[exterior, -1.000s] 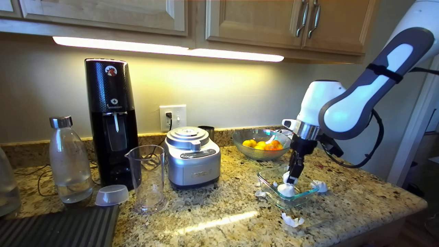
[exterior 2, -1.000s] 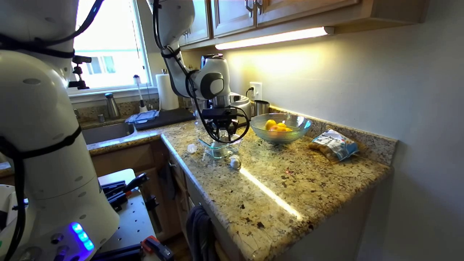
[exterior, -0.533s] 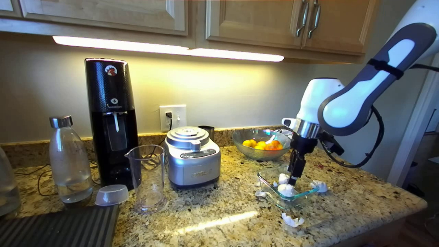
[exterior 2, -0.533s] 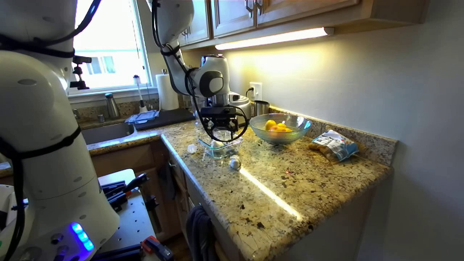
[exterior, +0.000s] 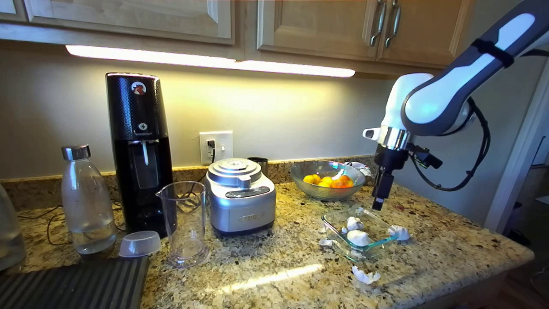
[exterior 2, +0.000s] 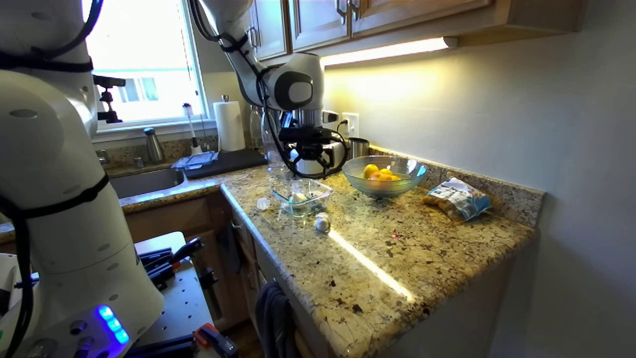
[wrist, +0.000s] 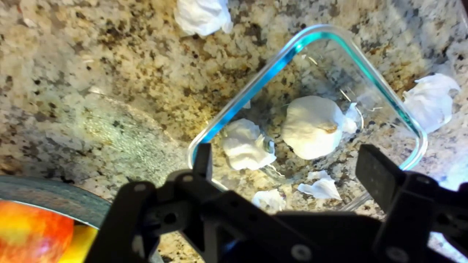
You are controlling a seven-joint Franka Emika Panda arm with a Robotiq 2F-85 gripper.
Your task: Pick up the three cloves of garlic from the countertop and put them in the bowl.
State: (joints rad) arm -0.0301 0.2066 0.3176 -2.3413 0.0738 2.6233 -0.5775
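Note:
Two off-white cloves of garlic [wrist: 313, 126] [wrist: 246, 144] lie inside the clear glass bowl [exterior: 373, 246], whose rim looks bluish-green. The third clove of garlic [exterior 2: 322, 222] rests on the speckled countertop [exterior 2: 377, 233] just outside the bowl. It also appears as a white lump [wrist: 203, 16] at the top of the wrist view. My gripper [wrist: 289, 162] hangs above the bowl, its jaws spread wide with nothing between them. In an exterior view the gripper [exterior: 378, 204] shows side-on, over the bowl's far right part, apart from all garlic.
White papery skin [exterior: 366, 275] lies in front of the bowl, and smaller scraps [exterior: 325, 242] sit left of it. Behind stands the large fruit bowl [exterior: 328, 189]. A food processor base [exterior: 242, 206] and clear beaker [exterior: 184, 227] are farther left; a snack bag [exterior 2: 459, 199] lies near the wall.
A second ago my gripper was down in the bowl at one garlic. It has opened and let go, leaving that garlic in the bowl, and the arm has risen.

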